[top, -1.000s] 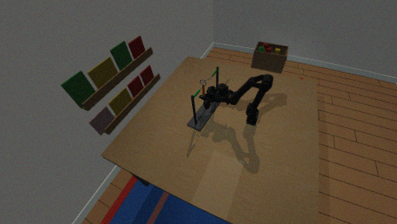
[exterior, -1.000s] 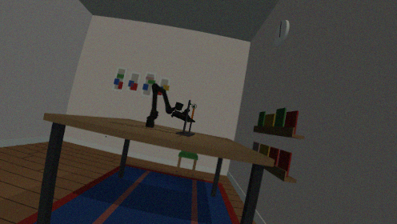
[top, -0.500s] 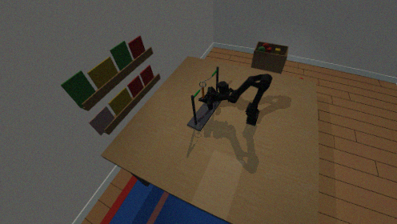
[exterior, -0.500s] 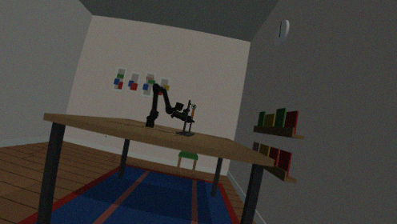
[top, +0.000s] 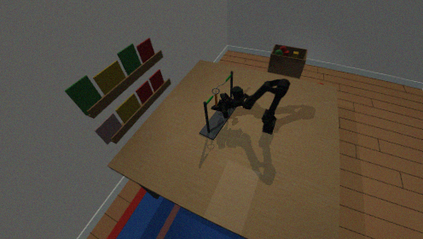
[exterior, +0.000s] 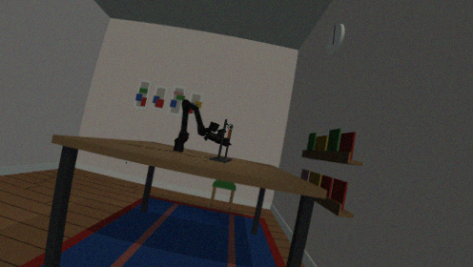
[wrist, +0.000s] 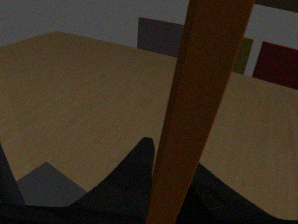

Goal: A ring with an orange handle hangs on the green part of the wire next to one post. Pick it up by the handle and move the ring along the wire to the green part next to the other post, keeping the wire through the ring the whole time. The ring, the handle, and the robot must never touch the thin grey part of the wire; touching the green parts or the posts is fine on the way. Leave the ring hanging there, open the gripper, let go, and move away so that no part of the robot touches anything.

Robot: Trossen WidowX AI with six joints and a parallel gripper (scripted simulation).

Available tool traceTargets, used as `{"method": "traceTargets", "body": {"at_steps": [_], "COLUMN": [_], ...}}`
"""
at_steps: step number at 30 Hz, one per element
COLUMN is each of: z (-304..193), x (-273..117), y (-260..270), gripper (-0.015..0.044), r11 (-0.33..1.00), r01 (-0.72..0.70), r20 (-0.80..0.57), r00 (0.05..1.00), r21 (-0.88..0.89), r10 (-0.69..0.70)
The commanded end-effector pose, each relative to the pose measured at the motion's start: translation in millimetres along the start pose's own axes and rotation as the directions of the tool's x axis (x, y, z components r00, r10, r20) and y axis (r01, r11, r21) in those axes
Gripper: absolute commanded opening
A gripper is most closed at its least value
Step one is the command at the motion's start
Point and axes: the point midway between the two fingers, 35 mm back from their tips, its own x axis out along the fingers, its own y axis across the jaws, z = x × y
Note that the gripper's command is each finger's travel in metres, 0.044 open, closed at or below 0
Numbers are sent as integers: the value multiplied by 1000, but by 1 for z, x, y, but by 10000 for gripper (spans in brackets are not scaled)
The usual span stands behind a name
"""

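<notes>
The orange handle (top: 216,99) (exterior: 229,133) (wrist: 205,80) hangs below the thin ring (top: 212,91). In the top view the ring is around the wire, between the two green parts and closer to the near green part (top: 209,99) than to the far green part (top: 228,78). Whether the ring touches the grey wire is too small to tell. My gripper (top: 216,107) (exterior: 229,142) (wrist: 155,147) is shut on the handle's lower part, below the wire. The near post (top: 206,117) and far post (top: 231,85) stand upright.
The posts stand on a dark base plate (top: 209,133) (wrist: 47,185) on the wooden table (top: 170,149). A dark post (wrist: 7,175) shows at the left edge of the wrist view. Shelves with coloured panels hang on the wall, and a box (top: 286,66) stands beyond the table.
</notes>
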Motion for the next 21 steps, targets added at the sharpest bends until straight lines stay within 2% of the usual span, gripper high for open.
{"method": "traceTargets", "body": {"at_steps": [1, 8, 21], "z": [1, 1, 1], "x": [0, 0, 2], "y": [3, 9, 18], "gripper": [-150, -150, -150], "r11": [1000, 997, 959], "r01": [11, 74, 283], "r20": [2, 1, -5], "r00": [1000, 997, 959], "r21": [-3, 3, 25], "r10": [-11, -74, -283]}}
